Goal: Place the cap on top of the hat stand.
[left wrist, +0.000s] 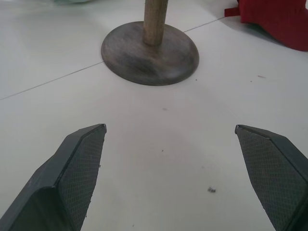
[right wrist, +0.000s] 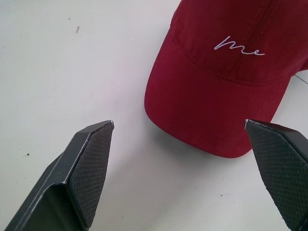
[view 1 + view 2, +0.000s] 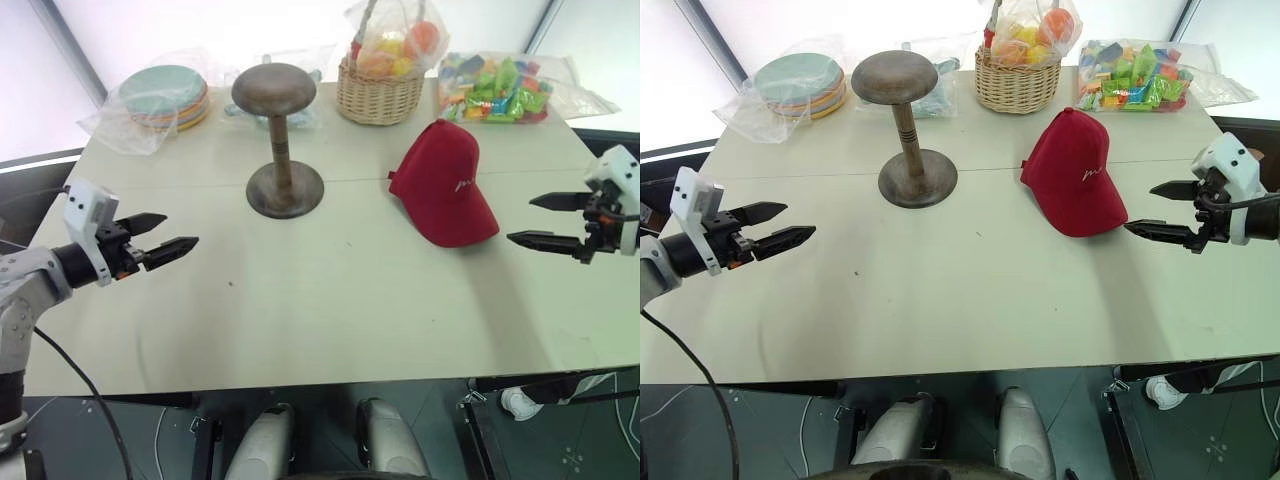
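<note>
The left tool (image 3: 170, 232) hangs over the left side of the table (image 3: 330, 300), its two black fingers wide apart and holding nothing. Behind it, at the far edge, lies a stack of plates (image 3: 165, 97) in a clear bag. The stand (image 3: 277, 135) is dark brown wood with a round top like a mushroom, a thin stem and a flat round base; it stands upright a bit left of the middle. The left wrist view shows scuffs on the base up close.

A basket (image 3: 379, 92) of toy fruit sits behind. The cap (image 3: 443, 182) is dark red and lies flat, right of the middle, brim toward the near edge. The right wrist view shows its small white writing. A bag of blocks (image 3: 497, 88) is at the back. The right tool (image 3: 541, 221) is just beside the brim, fingers wide apart, empty. Nothing lies between the cap and the stand.
</note>
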You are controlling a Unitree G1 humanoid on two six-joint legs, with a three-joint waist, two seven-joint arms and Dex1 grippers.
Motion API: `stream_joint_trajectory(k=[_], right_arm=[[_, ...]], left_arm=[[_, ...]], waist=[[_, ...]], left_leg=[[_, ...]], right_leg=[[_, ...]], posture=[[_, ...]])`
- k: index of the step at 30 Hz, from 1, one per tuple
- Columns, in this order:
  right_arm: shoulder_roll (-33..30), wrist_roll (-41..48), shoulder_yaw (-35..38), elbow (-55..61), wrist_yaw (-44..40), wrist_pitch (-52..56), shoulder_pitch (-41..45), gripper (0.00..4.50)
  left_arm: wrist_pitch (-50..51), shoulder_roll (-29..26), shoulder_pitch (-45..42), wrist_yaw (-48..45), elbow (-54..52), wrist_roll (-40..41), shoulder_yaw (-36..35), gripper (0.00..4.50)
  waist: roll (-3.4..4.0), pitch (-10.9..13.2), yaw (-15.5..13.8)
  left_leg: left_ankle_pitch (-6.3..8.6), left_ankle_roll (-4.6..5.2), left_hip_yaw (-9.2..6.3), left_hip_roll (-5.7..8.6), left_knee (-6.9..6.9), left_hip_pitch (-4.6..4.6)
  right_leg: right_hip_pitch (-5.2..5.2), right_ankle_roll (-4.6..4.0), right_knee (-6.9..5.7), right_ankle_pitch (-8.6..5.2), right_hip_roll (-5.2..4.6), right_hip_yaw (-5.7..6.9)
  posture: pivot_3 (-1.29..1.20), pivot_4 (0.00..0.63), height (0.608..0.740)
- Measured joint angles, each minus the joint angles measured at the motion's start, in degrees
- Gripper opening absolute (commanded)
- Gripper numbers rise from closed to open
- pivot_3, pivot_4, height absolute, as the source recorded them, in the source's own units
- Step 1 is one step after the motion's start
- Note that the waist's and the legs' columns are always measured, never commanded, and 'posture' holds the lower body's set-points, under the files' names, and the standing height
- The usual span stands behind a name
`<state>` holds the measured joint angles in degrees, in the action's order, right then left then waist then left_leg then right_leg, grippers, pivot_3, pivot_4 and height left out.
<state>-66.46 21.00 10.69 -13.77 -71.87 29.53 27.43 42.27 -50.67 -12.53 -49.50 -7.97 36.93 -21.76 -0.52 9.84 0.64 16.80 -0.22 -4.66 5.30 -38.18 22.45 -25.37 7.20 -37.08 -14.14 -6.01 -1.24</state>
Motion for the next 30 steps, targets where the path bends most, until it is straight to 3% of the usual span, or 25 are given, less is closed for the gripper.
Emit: stream_joint_trajectory(k=[30], right_arm=[[0.36, 0.03, -0.01, 0.00, 0.74, -0.07, 0.21, 4.45]], left_arm=[[-0.01, 0.04, -0.64, -0.04, 0.05, 0.42, 0.00, 4.50]], waist=[[0.00, 0.00, 0.01]], left_leg=[[0.00, 0.00, 0.00, 0.00, 0.00, 0.00]], right_leg=[[0.00, 0.00, 0.00, 0.00, 0.00, 0.00]], posture=[[0.00, 0.150, 0.740]])
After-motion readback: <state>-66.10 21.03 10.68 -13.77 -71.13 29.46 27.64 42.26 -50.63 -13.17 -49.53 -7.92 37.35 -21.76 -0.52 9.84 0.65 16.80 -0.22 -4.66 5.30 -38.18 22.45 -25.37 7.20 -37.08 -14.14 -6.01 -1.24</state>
